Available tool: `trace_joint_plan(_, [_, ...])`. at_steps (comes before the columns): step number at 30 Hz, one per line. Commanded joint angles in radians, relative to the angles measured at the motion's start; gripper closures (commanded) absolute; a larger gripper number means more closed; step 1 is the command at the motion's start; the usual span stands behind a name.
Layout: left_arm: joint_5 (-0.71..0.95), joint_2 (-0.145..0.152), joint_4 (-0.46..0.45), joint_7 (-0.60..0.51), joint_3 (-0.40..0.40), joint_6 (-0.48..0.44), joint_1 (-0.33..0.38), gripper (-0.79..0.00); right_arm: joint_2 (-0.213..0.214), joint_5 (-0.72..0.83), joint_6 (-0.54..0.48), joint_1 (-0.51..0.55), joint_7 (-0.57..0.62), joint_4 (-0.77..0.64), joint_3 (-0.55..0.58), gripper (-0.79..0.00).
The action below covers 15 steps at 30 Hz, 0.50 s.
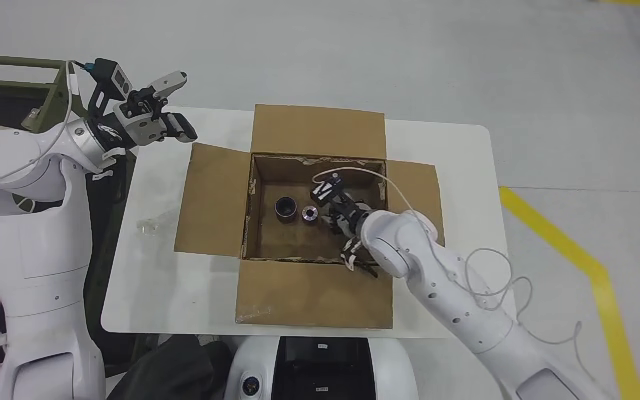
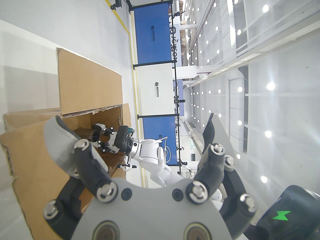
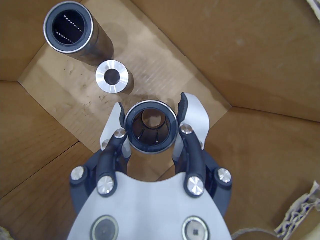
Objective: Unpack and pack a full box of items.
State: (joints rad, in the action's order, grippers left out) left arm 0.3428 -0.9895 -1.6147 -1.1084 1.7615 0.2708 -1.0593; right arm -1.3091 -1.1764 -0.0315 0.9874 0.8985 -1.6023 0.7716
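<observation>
Because the steel sleeve (image 3: 151, 128) is a thick-walled, smooth-skinned cylinder, I judge it heavy for its bulk, rigid and slippery rather than fragile. The safest hold should be square across its outer wall, a little below the rim, and never inside the bore with its rows of small balls. It is upright inside the cardboard box (image 1: 318, 130), at the 3 o'clock end of a row of three parts. The right gripper (image 3: 151, 100) straddles it from above and is opening around it. Just beside it, at 9 o'clock, stands a short aluminium bushing (image 3: 112, 76), and beyond that a taller dark tube (image 3: 68, 29). Well apart, at 10 o'clock of the box and above the corner of the table (image 1: 150, 290), the left gripper (image 1: 178, 102) hangs spread, holding nothing.
</observation>
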Motion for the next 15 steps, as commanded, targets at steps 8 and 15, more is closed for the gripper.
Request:
trace_joint_plan(8, [0.000,0.000,0.000,0.000,0.000,0.000,0.000,-0.785,-0.008,0.002,-0.005,0.001,0.008,-0.002,0.007,-0.437])
trace_joint_plan(15, [0.000,0.000,0.000,0.000,0.000,0.000,0.000,-0.785,0.006,0.016,-0.045,0.050,0.003,-0.117,0.069,-0.465])
